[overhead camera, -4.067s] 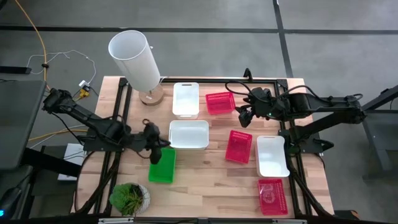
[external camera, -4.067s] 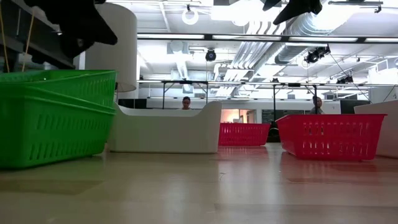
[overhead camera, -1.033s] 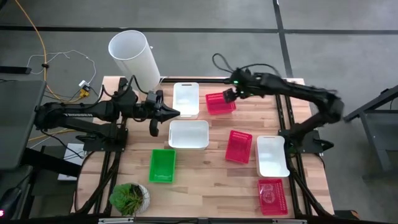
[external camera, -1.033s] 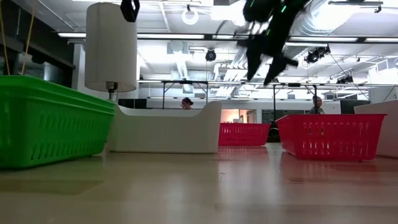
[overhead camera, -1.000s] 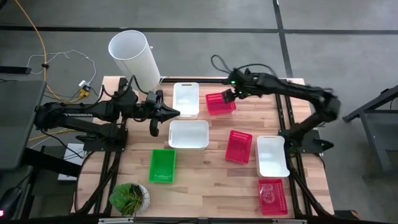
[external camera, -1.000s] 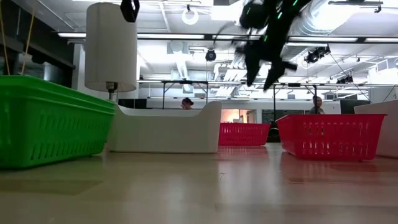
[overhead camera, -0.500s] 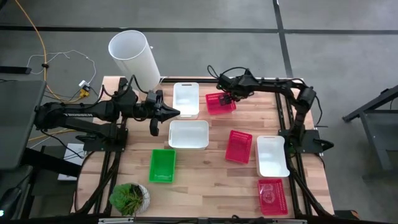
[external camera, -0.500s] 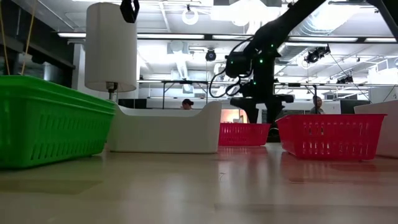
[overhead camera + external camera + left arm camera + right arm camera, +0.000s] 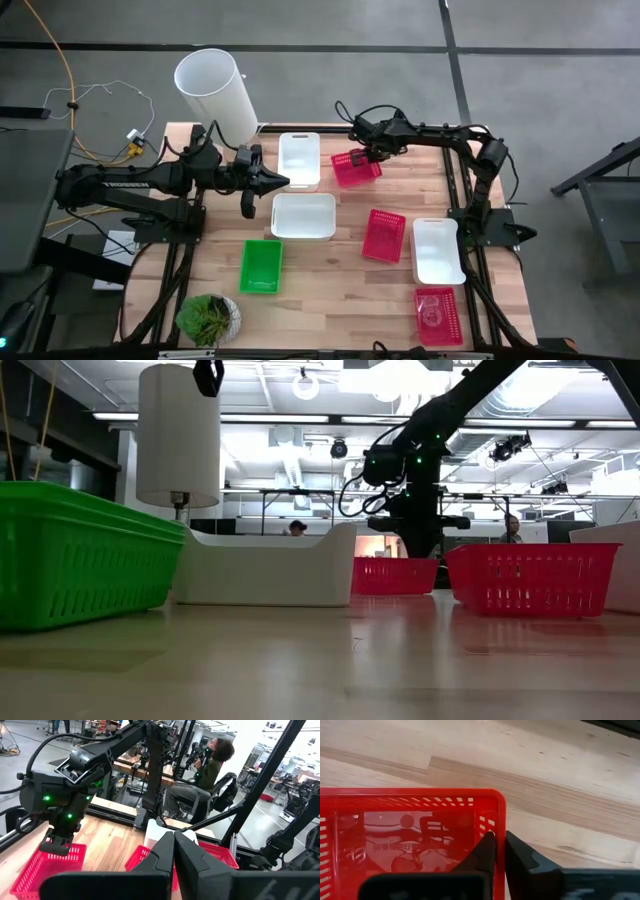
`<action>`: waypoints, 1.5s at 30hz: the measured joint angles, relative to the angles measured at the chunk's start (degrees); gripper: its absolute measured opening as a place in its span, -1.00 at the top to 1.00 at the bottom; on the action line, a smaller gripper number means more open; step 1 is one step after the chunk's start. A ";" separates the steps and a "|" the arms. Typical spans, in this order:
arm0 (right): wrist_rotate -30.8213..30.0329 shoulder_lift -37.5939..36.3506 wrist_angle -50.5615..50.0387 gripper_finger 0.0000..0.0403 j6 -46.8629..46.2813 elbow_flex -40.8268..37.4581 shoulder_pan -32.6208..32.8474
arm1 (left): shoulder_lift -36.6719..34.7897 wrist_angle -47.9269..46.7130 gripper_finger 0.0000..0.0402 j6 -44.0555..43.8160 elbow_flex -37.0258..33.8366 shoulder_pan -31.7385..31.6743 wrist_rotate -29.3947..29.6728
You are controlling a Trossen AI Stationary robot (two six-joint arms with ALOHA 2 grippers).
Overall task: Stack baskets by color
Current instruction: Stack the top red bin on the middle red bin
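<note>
Red basket (image 9: 355,167) sat at the table's far edge, just right of a white basket (image 9: 299,159), its rim pinched by the right gripper (image 9: 372,153). Left gripper (image 9: 280,181), pressed together, hovered left of that white basket, near the lamp (image 9: 217,95).

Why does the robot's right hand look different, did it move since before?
Yes. The right gripper swung in toward the lamp side and now pinches the red basket wall.
</note>
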State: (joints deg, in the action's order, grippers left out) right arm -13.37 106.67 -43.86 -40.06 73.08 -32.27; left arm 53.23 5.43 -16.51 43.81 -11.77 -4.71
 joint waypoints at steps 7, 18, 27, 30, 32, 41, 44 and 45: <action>-0.80 -3.18 -0.83 0.98 2.10 -0.04 0.00 | 0.00 0.00 1.00 0.01 0.00 0.00 0.00; 2.66 -32.50 -8.36 0.99 19.94 -0.02 -5.27 | 0.00 -0.02 1.00 -1.31 0.00 0.00 0.28; 16.15 -45.40 -21.46 1.00 32.55 -0.02 2.27 | 0.00 0.00 1.00 -1.33 0.00 0.00 0.45; 20.63 -45.49 -24.20 1.00 34.80 -0.02 7.99 | 0.00 -0.02 1.00 -1.32 0.00 -0.04 0.45; 20.95 -44.97 -24.59 1.00 36.35 -0.02 11.89 | 0.00 0.00 1.00 -1.33 0.00 -0.04 0.79; 22.10 -38.70 -15.89 1.00 41.19 -5.47 20.69 | 0.00 0.00 1.00 -1.51 0.00 -0.02 1.11; 25.22 -38.29 -10.75 1.00 39.46 -11.22 20.83 | 0.00 0.00 1.00 -1.52 0.00 -0.01 1.10; 25.97 -38.29 -8.92 1.00 38.54 -12.81 20.83 | 0.01 0.00 1.00 -1.51 0.00 -0.02 1.11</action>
State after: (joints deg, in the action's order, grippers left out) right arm 12.60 68.38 -52.78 -1.51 60.26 -11.44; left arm 53.24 5.43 -18.02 43.81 -11.79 -3.60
